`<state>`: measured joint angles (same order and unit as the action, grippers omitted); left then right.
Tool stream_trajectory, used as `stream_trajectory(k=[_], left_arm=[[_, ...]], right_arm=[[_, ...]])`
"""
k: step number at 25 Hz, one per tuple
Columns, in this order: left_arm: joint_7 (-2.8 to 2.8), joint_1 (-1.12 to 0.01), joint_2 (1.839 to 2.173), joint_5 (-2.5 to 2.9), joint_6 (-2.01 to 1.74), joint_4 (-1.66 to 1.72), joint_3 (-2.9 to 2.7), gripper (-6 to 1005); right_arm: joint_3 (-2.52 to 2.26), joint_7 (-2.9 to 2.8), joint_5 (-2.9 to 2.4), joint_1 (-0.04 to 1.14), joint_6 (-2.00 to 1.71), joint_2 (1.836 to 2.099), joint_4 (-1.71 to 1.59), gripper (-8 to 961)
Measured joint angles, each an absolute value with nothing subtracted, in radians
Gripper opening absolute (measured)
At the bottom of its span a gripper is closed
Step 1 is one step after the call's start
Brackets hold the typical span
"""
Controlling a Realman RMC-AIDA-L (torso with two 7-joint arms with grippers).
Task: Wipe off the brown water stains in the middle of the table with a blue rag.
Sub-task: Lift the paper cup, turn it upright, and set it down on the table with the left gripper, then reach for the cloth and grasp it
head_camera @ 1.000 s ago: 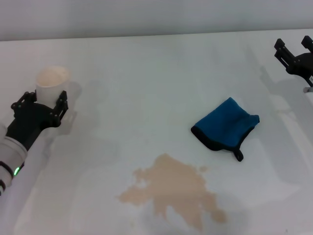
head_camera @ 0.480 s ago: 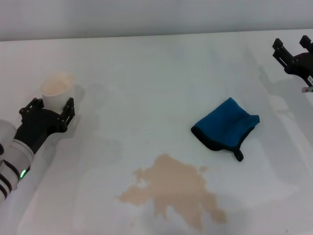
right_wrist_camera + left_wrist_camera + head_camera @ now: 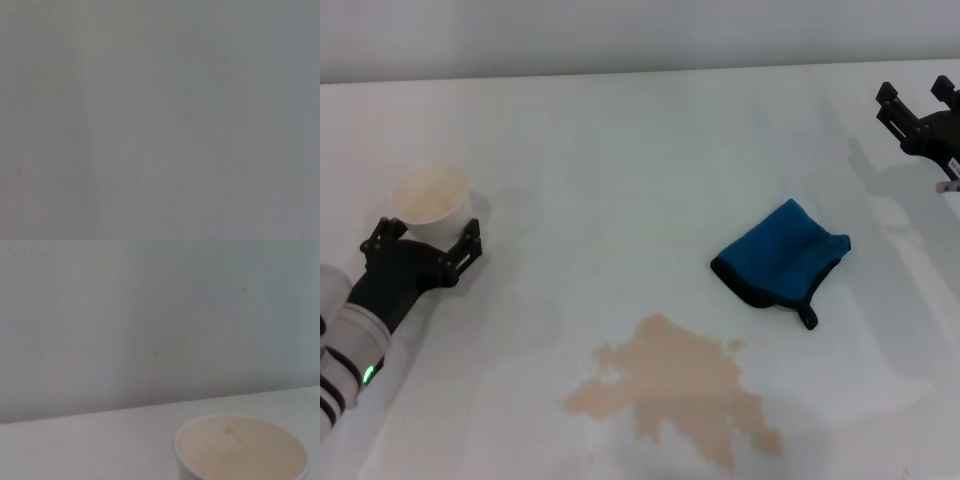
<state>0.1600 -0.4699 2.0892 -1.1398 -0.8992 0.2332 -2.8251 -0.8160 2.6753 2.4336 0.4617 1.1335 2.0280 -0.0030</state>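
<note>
White counter (image 3: 650, 140) carries brown water stains (image 3: 675, 390) beside the blue rag (image 3: 780, 262). Left gripper (image 3: 420, 245) jaws straddle a paper cup (image 3: 432, 200), grip unclear; right gripper (image 3: 920, 115) jaws spread, empty. Jostling could tip it.

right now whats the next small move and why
Probably bring the right claw down toward the blue rag. The rag lies untouched beside the brown water stains, and the right claw is its nearer one, open above the table's far right. The left claw is around a white cup.
</note>
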Motion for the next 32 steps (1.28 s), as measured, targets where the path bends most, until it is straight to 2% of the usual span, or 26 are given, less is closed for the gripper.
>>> stream_trajectory(k=[4, 9, 18, 22, 25, 32], left_arm=[[0.161, -0.456, 2.089, -1.137, -0.904, 0.244, -2.822, 790], [0.159, -0.424, 2.087, -1.138, -0.916, 0.277, -2.821, 893], [0.164, -0.333, 2.088, -1.136, -0.994, 0.303, -2.829, 893], [0.162, -0.27, 2.085, -1.135, -1.043, 0.34, -2.83, 893], [0.165, -0.195, 2.086, -1.134, -1.149, 0.345, -2.831, 893], [0.175, -0.124, 2.085, -1.14, -1.256, 0.344, -2.831, 893]], right_arm=[[-0.816, 2.675, 2.433, 0.461, 1.134, 2.028, -0.003, 796], [-0.816, 2.675, 2.432, 0.459, 1.134, 2.028, -0.003, 794], [-0.817, 2.632, 2.426, 0.457, 1.153, 2.026, -0.003, 790], [-0.85, 2.42, 2.337, 0.454, 1.153, 2.009, -0.036, 789], [-0.918, 2.197, 2.21, 0.439, 1.127, 1.994, -0.145, 787], [-1.05, 1.676, 1.813, 0.397, 1.048, 1.99, -0.578, 784]])
